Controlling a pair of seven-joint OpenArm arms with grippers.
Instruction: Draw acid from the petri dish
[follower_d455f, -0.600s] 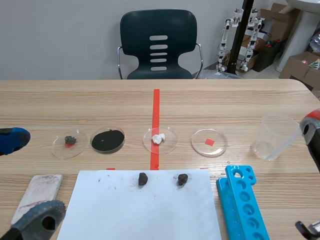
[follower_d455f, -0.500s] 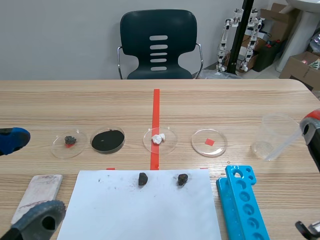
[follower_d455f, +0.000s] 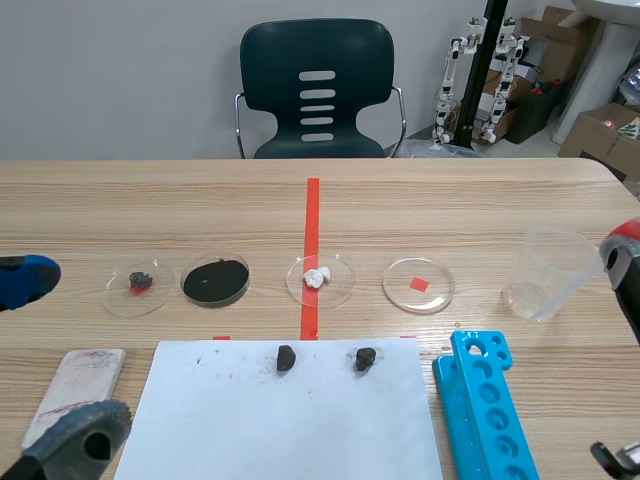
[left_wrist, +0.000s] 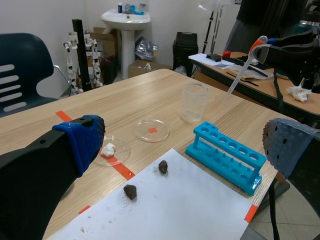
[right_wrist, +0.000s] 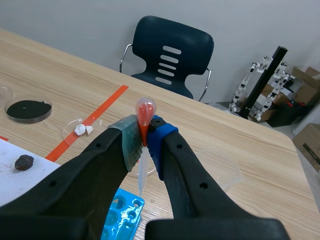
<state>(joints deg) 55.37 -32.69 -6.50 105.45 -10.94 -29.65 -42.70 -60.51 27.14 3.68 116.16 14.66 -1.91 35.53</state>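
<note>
A: Right wrist view: right gripper (right_wrist: 144, 145) is clamped on the pipette (right_wrist: 145, 109), pads on the neck just under the orange bulb. Left gripper (left_wrist: 186, 145) is spread wide, nothing in it.
B: Target?
A: Clear petri dish (follower_d455f: 418, 285) over the red square. It sits past the beaker (follower_d455f: 545, 275) from the pipette's tip, on the tip's left, well apart.
B: How to do it well?
A: My call: clear the beaker rim, swing left, come down slanted so the tip meets the shallow floor without shoving the dish. Squeeze the bulb before dipping.
B: Unclear bits?
A: Can't tell if the dish holds liquid. Fingers hide part of the dish in the right wrist view. Scene view cuts off the right arm.
</note>
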